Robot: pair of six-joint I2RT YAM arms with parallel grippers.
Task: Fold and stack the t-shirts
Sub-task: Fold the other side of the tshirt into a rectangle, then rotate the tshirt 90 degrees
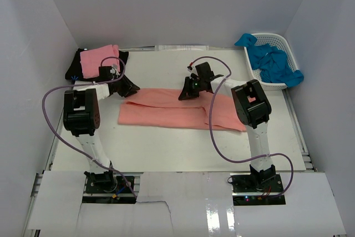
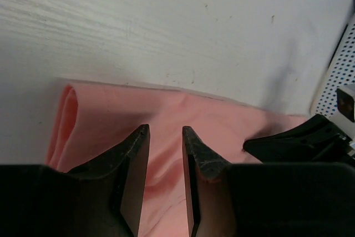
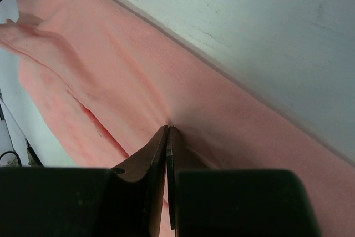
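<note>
Lying lengthwise across the middle of the white table, the large salmon-coral cloth t-shirt forms a long folded band running left to right. The right tool has its two fingers pressed together on a pinch of that cloth near the band's far edge — the fabric puckers into creases right at the tips. The left tool sits over the band's left end with a narrow gap between its fingers. Salmon cloth shows through the gap, but I cannot tell whether the tips touch it.

At the table's far left corner a lighter pink folded t-shirt rests on a black t-shirt, just beyond the left tool. At the far right, bright blue t-shirts are heaped in a white plastic lattice basket, some cloth spilling over its rim. Plain white walls close in three sides.

The black shirt is mostly covered, so its shape is unclear — and the salmon band's right end is partly hidden behind the right arm.
</note>
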